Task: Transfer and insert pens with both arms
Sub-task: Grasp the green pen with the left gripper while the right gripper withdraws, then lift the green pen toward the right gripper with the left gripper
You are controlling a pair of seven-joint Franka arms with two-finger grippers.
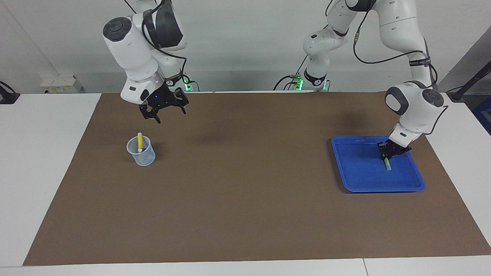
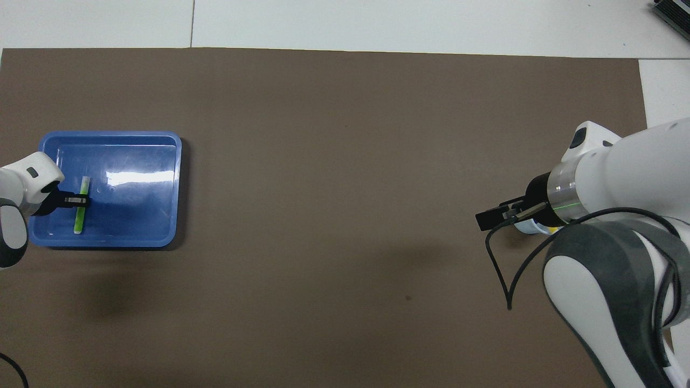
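- Brown mat (image 1: 245, 199), the largest thing and the one nearest the facing camera, covers most of the white counter (image 1: 38, 172).
- Right arm (image 1: 134, 50) is moving, its hand (image 1: 163, 111) raised over the mat just beside the cup, fingers spread and holding nothing.
- Left arm (image 1: 414, 103) reaches down into the blue tray (image 1: 360, 180) at its own end of the counter.
- Left hand (image 1: 388, 156) sits low astride the green pen (image 2: 81, 207); its fingers have clenched on it.
- Clear cup (image 1: 142, 151) stands at the right arm's end, with the yellow pen (image 1: 140, 142) upright in it.
- Purple pen: none visible.
- Step in hand, as I judge it: picking the green pen from the tray. Next comes a lift clear of the rim, then carriage toward mid-counter for a handover.
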